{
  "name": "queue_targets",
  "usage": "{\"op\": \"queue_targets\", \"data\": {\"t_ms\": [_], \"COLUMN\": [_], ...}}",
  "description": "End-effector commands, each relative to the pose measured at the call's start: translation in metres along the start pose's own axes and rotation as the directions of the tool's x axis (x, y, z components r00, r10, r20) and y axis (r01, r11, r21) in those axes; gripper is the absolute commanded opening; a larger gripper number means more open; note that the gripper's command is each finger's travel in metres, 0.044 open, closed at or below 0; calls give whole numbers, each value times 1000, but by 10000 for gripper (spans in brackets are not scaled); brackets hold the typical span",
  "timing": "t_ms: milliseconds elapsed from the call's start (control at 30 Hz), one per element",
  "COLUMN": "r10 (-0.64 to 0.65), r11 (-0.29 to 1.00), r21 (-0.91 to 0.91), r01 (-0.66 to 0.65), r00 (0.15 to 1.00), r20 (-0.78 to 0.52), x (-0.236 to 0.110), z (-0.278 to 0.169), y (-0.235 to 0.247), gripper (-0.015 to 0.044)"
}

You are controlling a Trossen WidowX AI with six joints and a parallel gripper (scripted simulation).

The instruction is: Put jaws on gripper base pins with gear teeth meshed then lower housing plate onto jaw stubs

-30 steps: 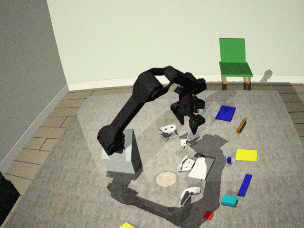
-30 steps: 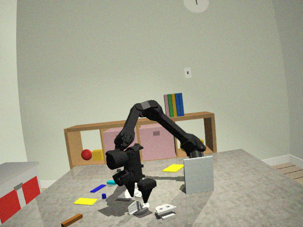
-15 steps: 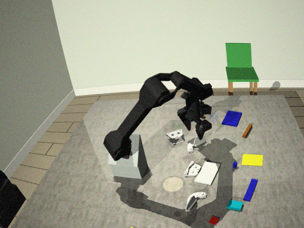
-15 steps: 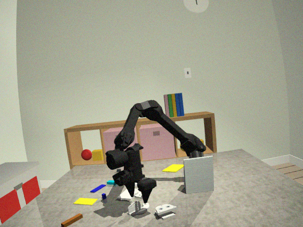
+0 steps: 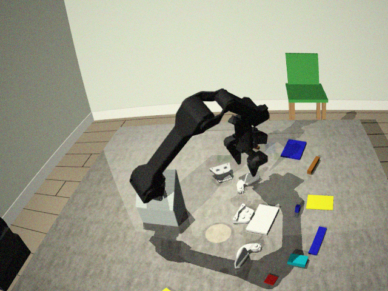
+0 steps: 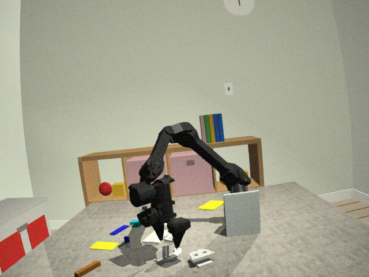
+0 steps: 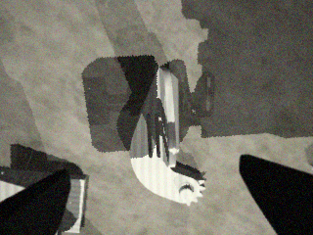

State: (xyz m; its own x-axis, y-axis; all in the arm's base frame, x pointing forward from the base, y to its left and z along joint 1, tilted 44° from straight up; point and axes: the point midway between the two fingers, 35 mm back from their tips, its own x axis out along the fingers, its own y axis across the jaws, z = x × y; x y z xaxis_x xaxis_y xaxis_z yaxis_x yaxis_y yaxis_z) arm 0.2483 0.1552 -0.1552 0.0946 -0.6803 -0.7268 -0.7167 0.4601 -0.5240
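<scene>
My gripper (image 5: 247, 169) (image 6: 169, 243) (image 7: 156, 169) is open and empty, pointing down above one white jaw (image 5: 240, 187) (image 6: 161, 254) (image 7: 149, 173). In the wrist view this jaw lies between the fingertips, with its toothed end toward the bottom. The other jaw (image 5: 250, 247) lies apart near the front of the table. The gripper base (image 5: 245, 215) (image 6: 168, 238), white with small raised pins, lies flat and carries no jaw. The housing plate (image 5: 222, 169) (image 6: 202, 254) (image 7: 7, 190), with two holes, sits beside the near jaw, partly behind the left finger in the wrist view.
A white slab (image 5: 262, 219) (image 6: 151, 238) lies beside the base. A pale disc (image 5: 218, 233) is near it. Blue, yellow, orange, cyan and red pieces lie to the right in the top view. A grey block (image 5: 159, 211) (image 6: 241, 213) stands at the arm's foot.
</scene>
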Motion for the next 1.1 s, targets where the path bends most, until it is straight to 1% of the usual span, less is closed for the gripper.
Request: {"op": "queue_targets", "data": {"t_ms": [0, 333, 1067], "r10": [-5, 0, -5], "r11": [1000, 1000, 1000], "r21": [-3, 0, -2], "r01": [5, 0, 5], "r00": [1000, 1000, 1000], "r20": [3, 0, 3], "x": [0, 1, 37], "z": [1, 0, 3], "y": [-1, 0, -1], "gripper": [440, 440, 440]}}
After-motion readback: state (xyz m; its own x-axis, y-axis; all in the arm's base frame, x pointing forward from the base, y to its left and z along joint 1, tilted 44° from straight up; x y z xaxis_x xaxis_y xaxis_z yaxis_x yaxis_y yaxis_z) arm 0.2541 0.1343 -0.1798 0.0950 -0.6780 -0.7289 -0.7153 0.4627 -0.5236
